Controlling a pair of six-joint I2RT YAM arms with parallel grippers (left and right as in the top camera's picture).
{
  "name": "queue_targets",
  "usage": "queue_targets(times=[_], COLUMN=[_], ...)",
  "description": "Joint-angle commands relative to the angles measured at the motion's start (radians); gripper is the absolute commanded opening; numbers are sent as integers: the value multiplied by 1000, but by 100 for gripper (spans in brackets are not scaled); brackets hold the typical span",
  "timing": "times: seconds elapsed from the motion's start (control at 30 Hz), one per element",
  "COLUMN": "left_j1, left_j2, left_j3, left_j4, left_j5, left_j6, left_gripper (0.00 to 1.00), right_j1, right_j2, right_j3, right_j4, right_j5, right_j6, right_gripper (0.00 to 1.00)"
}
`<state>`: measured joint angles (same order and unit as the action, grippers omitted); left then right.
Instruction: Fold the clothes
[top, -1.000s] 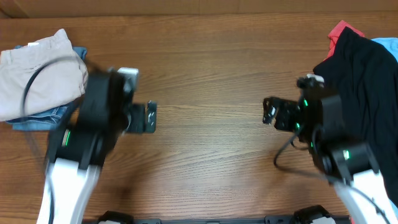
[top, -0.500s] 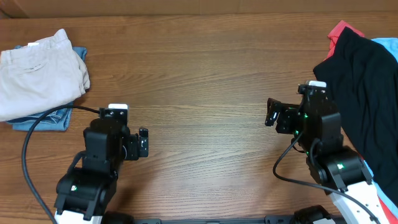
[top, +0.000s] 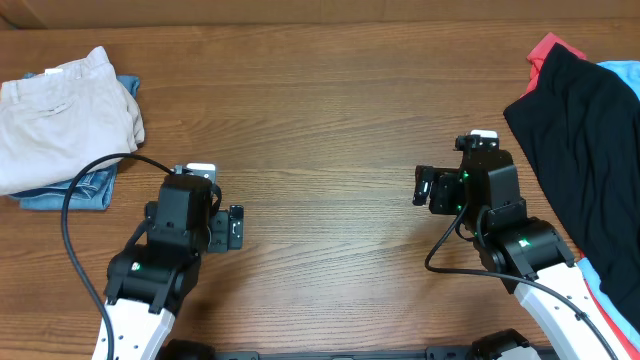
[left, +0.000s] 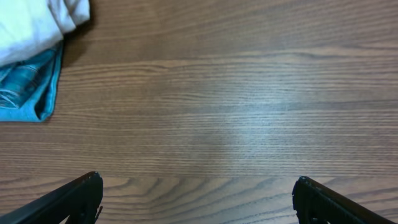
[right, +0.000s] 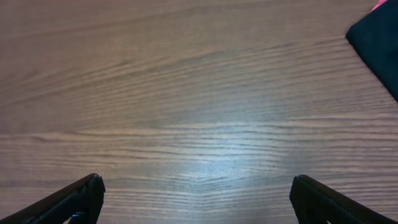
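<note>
The clothes lie in two heaps. Folded beige shorts (top: 60, 115) rest on a light blue garment (top: 72, 190) at the far left; a black garment (top: 585, 150) covers red cloth (top: 548, 50) and light blue cloth (top: 620, 72) at the right. My left gripper (top: 233, 226) is open over bare wood, right of the shorts. My right gripper (top: 424, 187) is open too, left of the black garment. The left wrist view catches the shorts (left: 31, 25) and blue cloth (left: 28, 90) in its corner, fingers (left: 68, 199) wide apart. In the right wrist view the black garment (right: 379, 46) is at the edge.
The wooden table (top: 330, 120) stretches between the two heaps. A black cable (top: 85, 185) loops from the left arm close to the blue garment. The black garment runs out of the picture's right edge.
My left arm has drawn back from the beige shorts toward the table's front. My right gripper has shifted slightly left. Both stay open.
</note>
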<state>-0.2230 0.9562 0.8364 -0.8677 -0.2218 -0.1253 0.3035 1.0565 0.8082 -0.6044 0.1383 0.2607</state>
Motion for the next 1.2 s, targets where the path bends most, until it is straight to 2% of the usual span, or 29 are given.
queue_targets(times=[0.0, 0.23, 0.4, 0.6, 0.87, 1.17], left_j1=[0, 0, 0, 0, 0, 0], left_j2=[34, 116, 163, 207, 251, 266], left_j3=[-9, -9, -9, -9, -9, -9], left_j4=[0, 1, 1, 1, 2, 2], left_j5=[-21, -21, -21, -21, -21, -21], left_j6=[-10, -10, -10, -10, -10, -10], left_gripper=[100, 100, 100, 100, 100, 100], right_j1=[3, 2, -35, -116, -166, -172], right_j2=[-16, -155, -306, -521, -837, -1034], right_j3=[-3, -4, -23, -208, -561, -772], right_j4=[-45, -167, -142, 90, 416, 654], right_j5=[27, 31, 62, -75, -143, -140], right_j6=[-6, -7, -47, -221, -224, -254], right_gripper=[100, 100, 100, 100, 100, 100])
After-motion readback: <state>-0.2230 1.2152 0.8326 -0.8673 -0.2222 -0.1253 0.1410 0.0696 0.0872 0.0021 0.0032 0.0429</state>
